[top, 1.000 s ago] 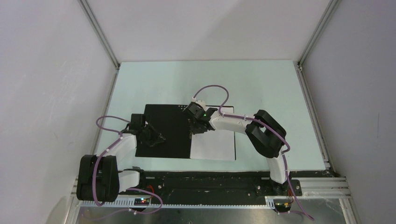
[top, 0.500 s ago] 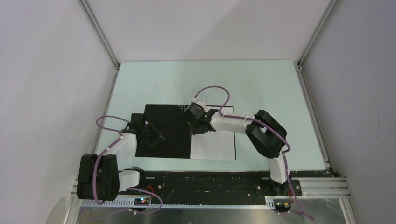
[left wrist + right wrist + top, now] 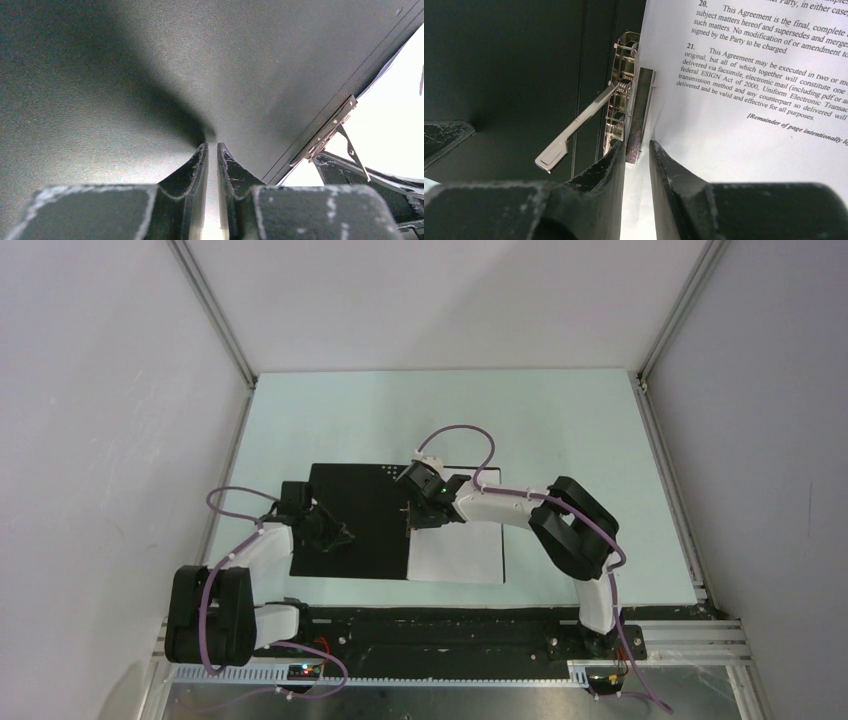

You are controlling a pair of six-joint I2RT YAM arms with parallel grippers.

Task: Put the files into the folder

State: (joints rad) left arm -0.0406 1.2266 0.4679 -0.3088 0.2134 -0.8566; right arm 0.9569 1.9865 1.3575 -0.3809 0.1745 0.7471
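**Seat the sheets under the clip before shutting it**

Note the folder (image 3: 360, 520) lying open on the bench (image 3: 560, 430), black inside up. Find the files (image 3: 455, 555) on its right half, near the front edge; only a printed top sheet shows in the right wrist view, its left edge just beside the metal clip (image 3: 624, 100) at the spine. See the clip's lever (image 3: 574, 130) raised and slanting out over the black left cover, so probably released.

Read the left pincer (image 3: 211, 146) as all but closed, a thin slit between the fingers, nothing in it, tips down on the left cover. Use it as a hold-down so the folder cannot slide.

Read the right pincer (image 3: 638, 149) as a narrow gap apart, tips at the near end of the clip's dark pressure bar (image 3: 643, 110). Cannot tell whether the bar's corner or the paper edge is nipped between them.

Judge the step as tucking the paper edge under the bar. Push low and level, towards the spine, with light force so the thin sheets do not buckle or ride over the bar. Check that the edge runs parallel to the bar before pressing the lever down. Avoid snagging the lever with the outer finger.
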